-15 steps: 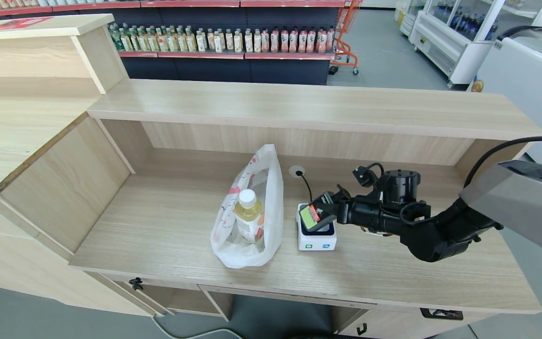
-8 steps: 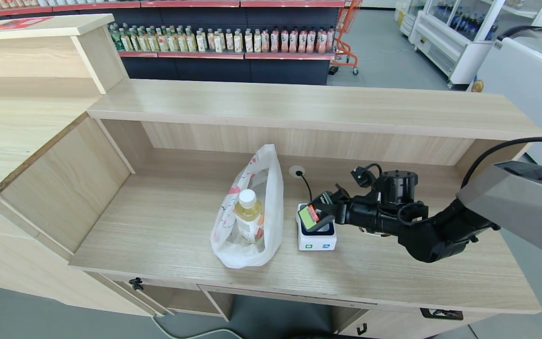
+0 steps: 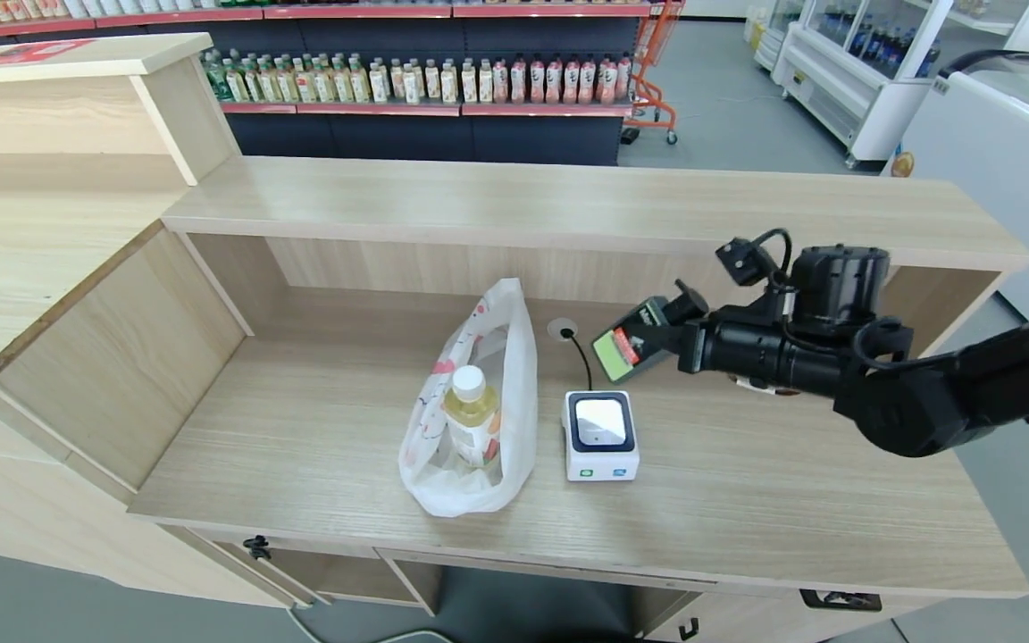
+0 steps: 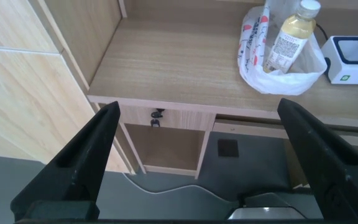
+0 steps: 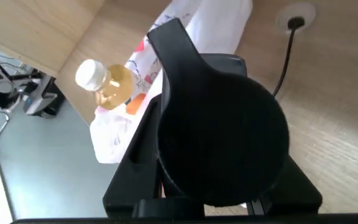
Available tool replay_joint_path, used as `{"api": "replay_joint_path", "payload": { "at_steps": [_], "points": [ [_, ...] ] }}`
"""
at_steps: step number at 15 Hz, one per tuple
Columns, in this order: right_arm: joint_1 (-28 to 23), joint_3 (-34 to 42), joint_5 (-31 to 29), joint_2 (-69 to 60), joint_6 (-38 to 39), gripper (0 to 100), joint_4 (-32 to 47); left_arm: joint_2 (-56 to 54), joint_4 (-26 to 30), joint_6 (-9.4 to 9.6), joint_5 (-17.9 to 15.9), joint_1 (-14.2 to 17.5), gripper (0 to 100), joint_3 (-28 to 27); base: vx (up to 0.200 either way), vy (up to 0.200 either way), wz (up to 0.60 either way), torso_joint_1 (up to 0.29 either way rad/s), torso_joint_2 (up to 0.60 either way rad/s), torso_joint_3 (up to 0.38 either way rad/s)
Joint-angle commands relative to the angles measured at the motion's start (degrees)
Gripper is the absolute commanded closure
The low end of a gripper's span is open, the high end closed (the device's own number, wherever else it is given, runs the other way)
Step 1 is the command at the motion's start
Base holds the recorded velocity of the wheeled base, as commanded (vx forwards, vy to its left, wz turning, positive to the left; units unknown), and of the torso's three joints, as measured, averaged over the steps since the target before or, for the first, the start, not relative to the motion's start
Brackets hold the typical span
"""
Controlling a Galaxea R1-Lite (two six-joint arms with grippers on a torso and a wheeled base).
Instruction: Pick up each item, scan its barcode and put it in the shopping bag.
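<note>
Right pincer (image 3: 657,332) clenched on a small flat green packet with a red label (image 3: 618,355), held in the air to the right of and beyond the white box scanner with a dark window (image 3: 601,435), above the pale wood-grain worktop (image 3: 300,420); packet face turned left and slightly near, not over the scanner window. Left pincer (image 4: 199,109) released, nothing in it, held above worktop height on the near side of the worktop's front edge, well apart from the work. White plastic shopping bag (image 3: 470,402) stands open just left of the scanner; inside it a clear bottle of yellow drink with a white cap (image 3: 470,413), upright. Progress, as I judge it: one item is bagged, one is in hand. Whether the packet's barcode has been read cannot be told from here. Left to do: a scan if none has registered, then carry the packet left and drop it into the bag. In the way: the scanner and its black cable (image 3: 580,355), running from the scanner's far side to a round cable port (image 3: 563,328), lie between packet and bag. The bag mouth is narrow and limp, and the bottle takes up much of it, so the drop likely wants to come from above. A raised wooden ledge (image 3: 568,201) bounds the far side; shelves of bottled drinks (image 3: 407,80) stand beyond
</note>
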Motion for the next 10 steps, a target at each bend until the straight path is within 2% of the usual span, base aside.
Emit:
{"api": "replay_joint_path", "payload": {
  "at_steps": [1, 3, 5, 10],
  "points": [
    [0.28, -1.01, 0.1, -5.45, -1.38, 100, 0.91, 0.09, -0.02, -0.07, 0.0, -0.04, 0, 0.0, 0.0, 0.2, 0.0, 0.012, 0.0, 0.007],
    [0.28, -1.89, 0.1, -4.66, -2.43, 100, 2.06, 0.09, -0.02, -0.07, 0.0, -0.04, 0, 0.0, 0.0, 0.2, 0.0, 0.015, 0.01, 0.0],
    [0.28, -4.26, 0.01, -2.11, -2.52, 100, 2.41, 0.0, -0.02, -0.07, 0.0, -0.04, 0, 0.0, 0.2, 0.2, 0.0, -0.007, 0.0, 0.002],
    [0.1, -17.36, 0.01, 10.1, -4.45, 100, 4.69, 0.0, -0.02, 0.11, -0.09, -0.04, 0, 0.0, 0.0, 0.0, 0.0, 0.0, 0.0, 0.0]
  ]
}}
